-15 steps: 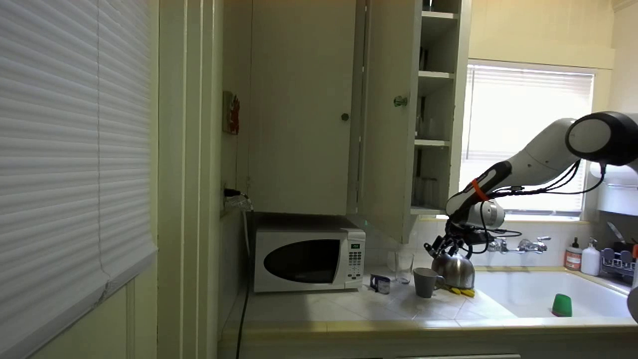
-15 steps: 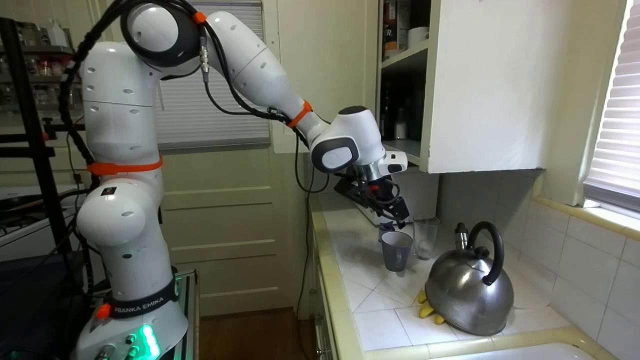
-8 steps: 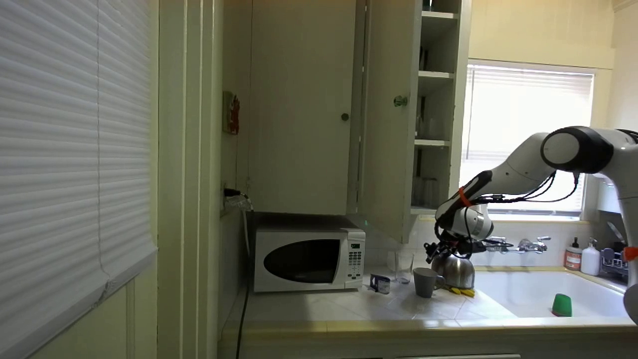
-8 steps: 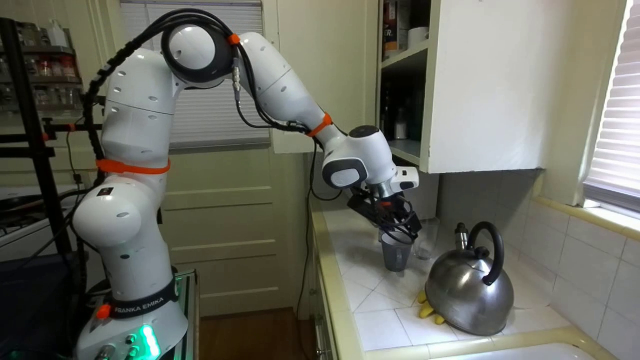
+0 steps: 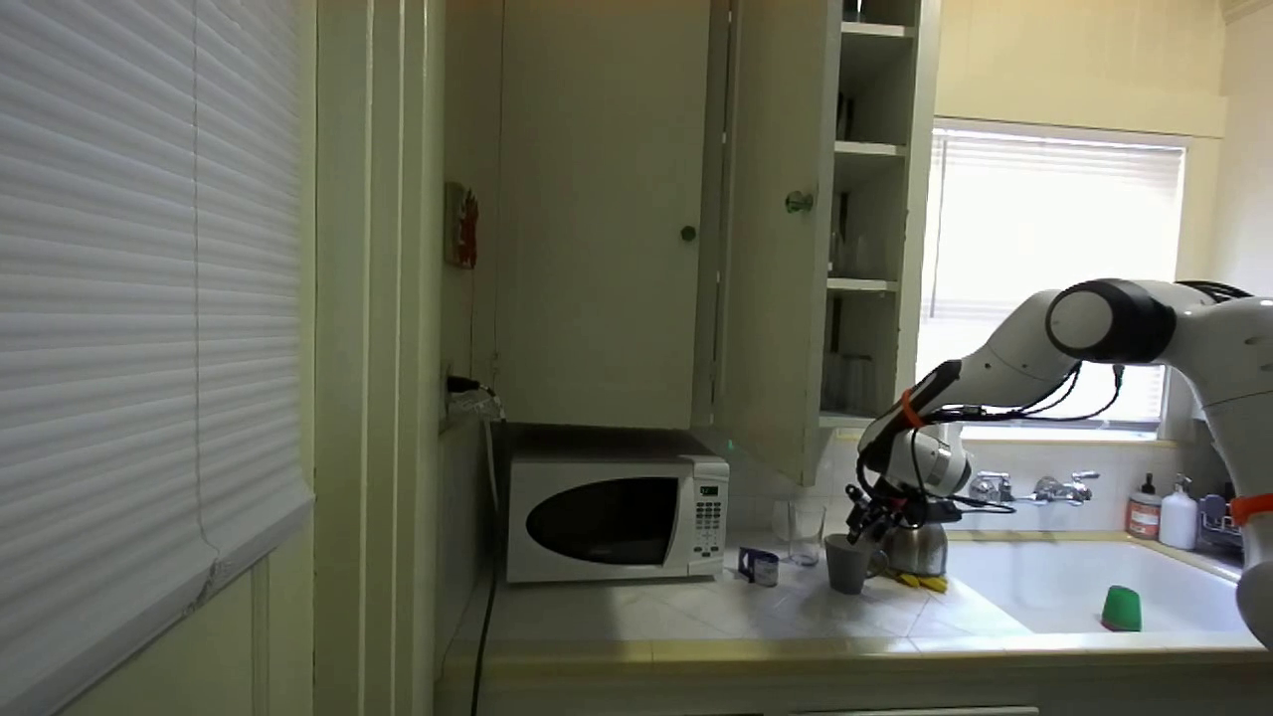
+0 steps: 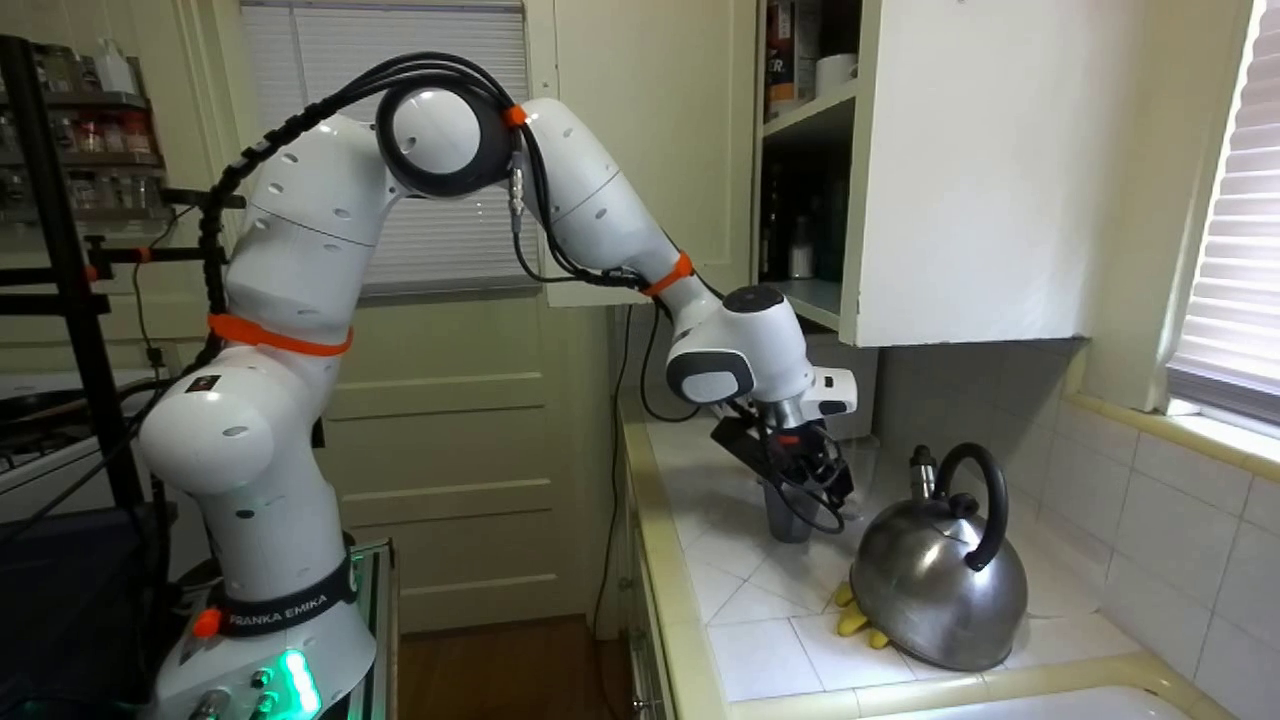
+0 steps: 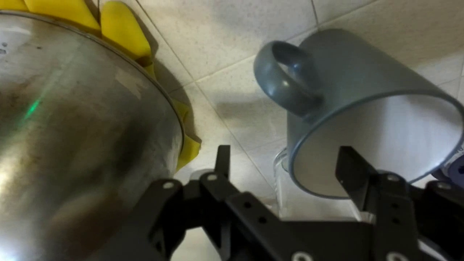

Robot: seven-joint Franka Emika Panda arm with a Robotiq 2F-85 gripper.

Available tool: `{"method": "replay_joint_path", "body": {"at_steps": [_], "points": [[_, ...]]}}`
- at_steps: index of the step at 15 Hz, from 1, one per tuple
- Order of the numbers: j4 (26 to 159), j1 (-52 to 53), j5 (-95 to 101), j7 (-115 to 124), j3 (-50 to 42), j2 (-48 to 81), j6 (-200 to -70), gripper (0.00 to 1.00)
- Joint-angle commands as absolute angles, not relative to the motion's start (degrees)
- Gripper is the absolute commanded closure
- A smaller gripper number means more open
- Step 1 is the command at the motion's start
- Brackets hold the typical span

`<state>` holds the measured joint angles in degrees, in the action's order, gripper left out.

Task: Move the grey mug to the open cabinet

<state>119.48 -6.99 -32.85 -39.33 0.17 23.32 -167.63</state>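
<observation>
The grey mug (image 5: 845, 567) stands upright on the tiled counter; it also shows in an exterior view (image 6: 790, 518), partly hidden by my gripper. In the wrist view the mug (image 7: 366, 69) has its handle towards the kettle. My gripper (image 7: 284, 150) is open, with the mug's rim between its fingers. One finger overlaps the mug's mouth in the wrist view, the other appears over the counter between mug and kettle. The open cabinet (image 5: 870, 149) hangs above the counter, door swung open; its shelves also show in an exterior view (image 6: 815, 105).
The steel kettle (image 6: 935, 585) stands close beside the mug on yellow gloves or cloth (image 6: 853, 618). A clear glass (image 5: 808, 537) and a small dark-patterned mug (image 5: 760, 567) stand behind and beside it. The microwave (image 5: 617, 517) is further along. The sink holds a green cup (image 5: 1122, 609).
The arm has reached forward and my gripper has come down to the mug's rim, now covering part of the mug in an exterior view. The mug has not moved.
</observation>
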Motion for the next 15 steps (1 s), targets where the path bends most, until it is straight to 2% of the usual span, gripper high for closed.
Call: {"method": "replay_joint_path", "body": {"at_steps": [1, 2, 3, 7, 8, 9, 10, 12, 13, 15], "points": [[118.07, -6.98, -33.05, -38.76, -0.08, 25.89, -168.55, 0.44], [118.37, -6.43, -32.46, -38.06, -0.78, 25.82, -168.46, 0.57], [118.72, -5.83, -31.88, -37.26, -1.52, 25.62, -168.27, 0.62], [120.79, -2.36, -28.69, -32.43, -5.96, 23.94, -166.90, 0.73], [121.11, -1.18, -27.75, -30.91, -7.38, 23.51, -166.26, 0.81], [121.15, -0.25, -26.92, -29.64, -8.47, 23.33, -165.61, 0.78], [121.67, -4.09, -20.18, -24.17, -4.97, 22.80, -165.87, 0.78], [121.52, -3.89, -15.51, -19.63, -5.08, 22.17, -164.24, 0.80], [121.54, -3.94, -13.78, -17.62, -4.85, 21.78, -163.57, 0.90], [121.61, -3.78, -11.23, -14.03, -4.66, 20.86, -162.78, 1.00]]}}
